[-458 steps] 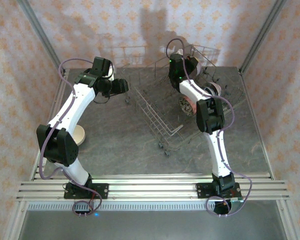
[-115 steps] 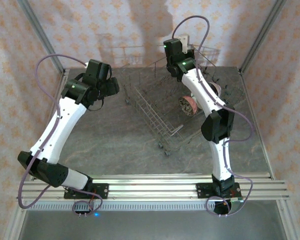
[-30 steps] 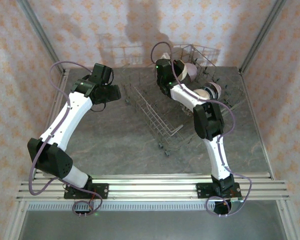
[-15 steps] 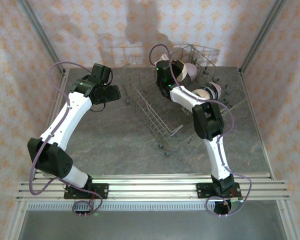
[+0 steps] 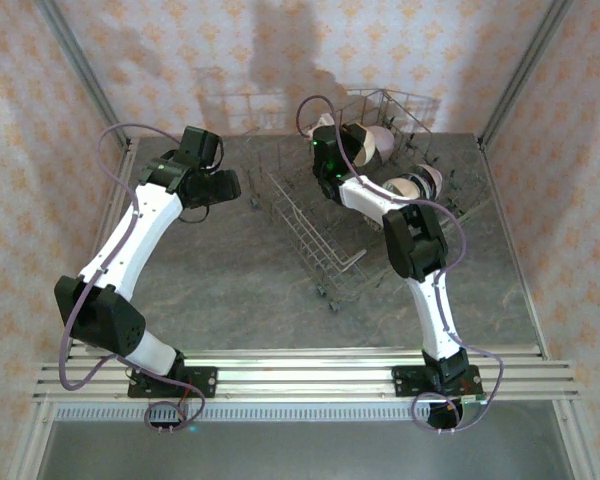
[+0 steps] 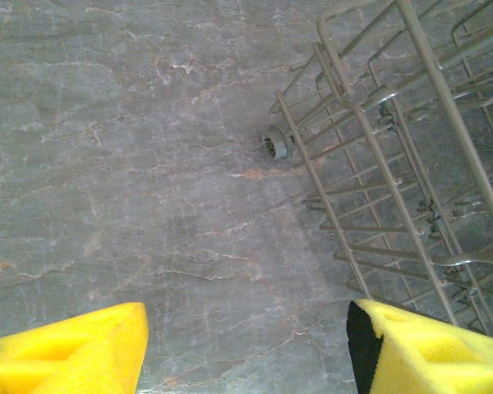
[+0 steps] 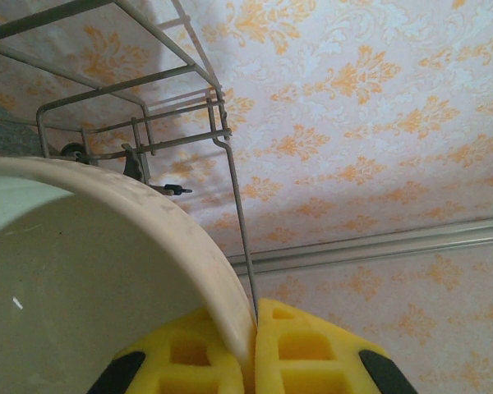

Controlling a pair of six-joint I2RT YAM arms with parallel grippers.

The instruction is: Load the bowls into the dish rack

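Left gripper (image 5: 216,186) (image 6: 246,349): above bare worktop, just left of the dish rack; jaws spread apart, nothing between them.
Worktop (image 5: 230,280) (image 6: 107,164): grey, marbled.
Dish rack (image 5: 315,235) (image 6: 394,164): wire basket set askew at the far centre-right of the worktop; a small wheel (image 6: 274,145) shows at one corner.
Right gripper (image 5: 352,142) (image 7: 251,345): at the rack's far end; jaws clamped on a bowl's rim.
Cream bowl (image 5: 370,146) (image 7: 90,271): held tilted among the rack's far wires; whether it rests on them I cannot tell.
Several more bowls (image 5: 412,186): on edge inside the rack, one just right of the held one, the rest farther right and nearer me.
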